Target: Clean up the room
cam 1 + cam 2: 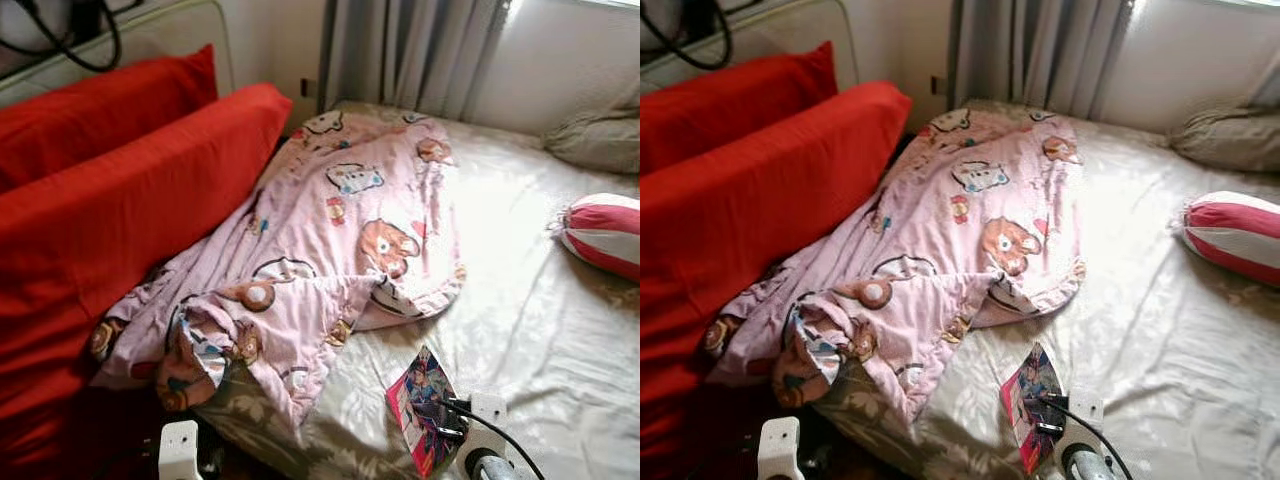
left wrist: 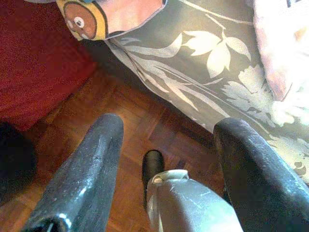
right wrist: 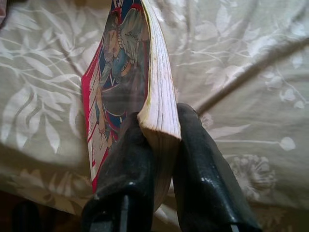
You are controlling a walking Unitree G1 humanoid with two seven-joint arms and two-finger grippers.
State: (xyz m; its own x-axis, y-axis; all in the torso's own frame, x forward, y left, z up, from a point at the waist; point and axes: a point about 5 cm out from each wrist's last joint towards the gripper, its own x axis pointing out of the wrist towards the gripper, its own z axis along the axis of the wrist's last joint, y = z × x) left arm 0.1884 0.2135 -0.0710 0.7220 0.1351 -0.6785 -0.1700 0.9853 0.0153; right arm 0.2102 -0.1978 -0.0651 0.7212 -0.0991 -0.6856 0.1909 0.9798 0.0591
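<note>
Gripping book (image 3: 140, 82) — right claw (image 3: 159, 130) slanting down.

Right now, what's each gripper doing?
Left gripper: open, empty, above the wooden parquet floor.
Right gripper: shut on the thick colourful-covered paperback book.

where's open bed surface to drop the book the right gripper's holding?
The right gripper is shut on the book. Bare sheet lies between the pink blanket and the striped bolster, running up to the grey pillow. The blanket side is crowded, bunched against the red cushions.
</note>
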